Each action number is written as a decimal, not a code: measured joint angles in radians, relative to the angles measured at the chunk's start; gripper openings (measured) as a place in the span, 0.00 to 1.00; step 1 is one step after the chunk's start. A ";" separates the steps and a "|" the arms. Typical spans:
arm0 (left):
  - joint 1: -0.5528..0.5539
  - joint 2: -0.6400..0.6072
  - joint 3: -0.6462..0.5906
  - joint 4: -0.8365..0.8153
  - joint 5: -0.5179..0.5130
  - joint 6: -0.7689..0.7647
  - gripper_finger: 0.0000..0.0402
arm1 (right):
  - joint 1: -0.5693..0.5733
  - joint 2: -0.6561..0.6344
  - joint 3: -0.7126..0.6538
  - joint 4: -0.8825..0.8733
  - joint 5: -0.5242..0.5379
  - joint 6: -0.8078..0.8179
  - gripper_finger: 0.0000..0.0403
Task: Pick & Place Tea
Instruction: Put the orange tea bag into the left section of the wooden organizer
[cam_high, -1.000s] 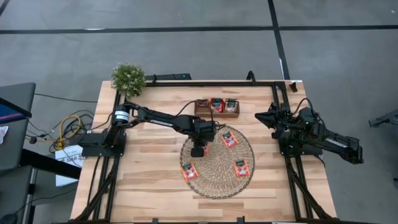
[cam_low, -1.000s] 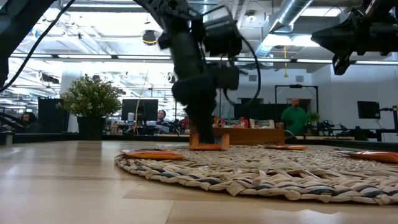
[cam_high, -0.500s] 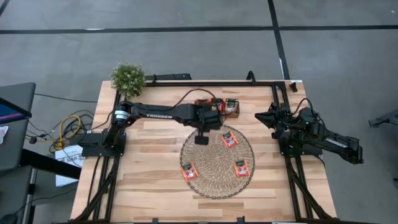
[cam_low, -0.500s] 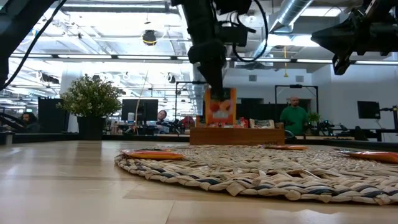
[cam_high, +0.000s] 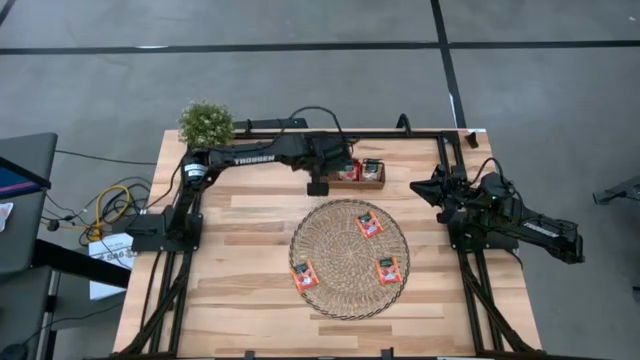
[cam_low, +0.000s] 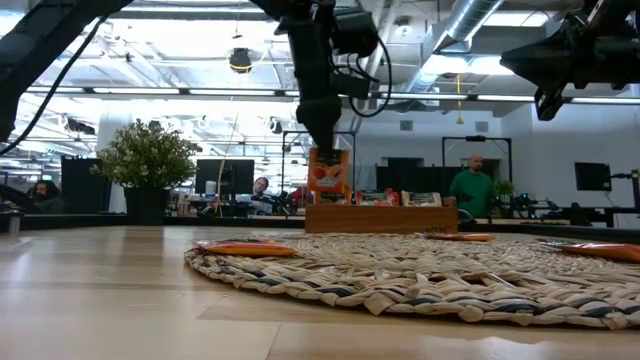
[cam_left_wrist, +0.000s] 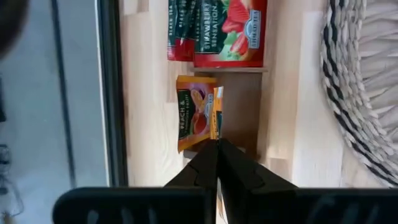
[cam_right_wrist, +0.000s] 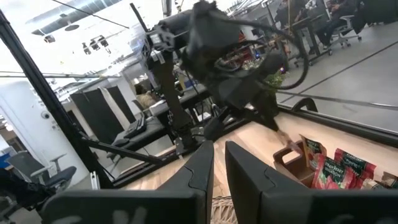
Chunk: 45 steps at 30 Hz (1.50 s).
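Tea sachets are sitting in two places: three on the round woven mat (cam_high: 349, 259) and the rest standing in the small wooden tray (cam_high: 375, 183) beyond it. The left gripper (cam_high: 318, 186) is hanging over the tray's empty end, fingers pinched on an orange peach sachet (cam_low: 328, 176) dangling below. To seat it well, the arm should be lowering straight into the free compartment beside the red strawberry sachets (cam_left_wrist: 228, 32) before letting go. The right gripper (cam_right_wrist: 217, 163) is idling at the table's right edge, fingers nearly together, holding nothing. The left wrist view is showing the labels and empty slot; the low view is showing the sachet's height above the tray.
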 joint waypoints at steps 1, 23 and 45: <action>0.011 0.000 0.000 0.002 0.016 0.006 0.00 | 0.000 0.000 0.000 0.000 0.000 0.000 0.08; 0.093 0.037 0.000 0.057 0.181 0.032 0.00 | -0.001 0.000 0.000 0.000 0.005 0.000 0.08; 0.151 0.116 0.000 0.098 0.257 0.041 0.00 | -0.002 0.000 0.000 0.001 0.006 0.001 0.08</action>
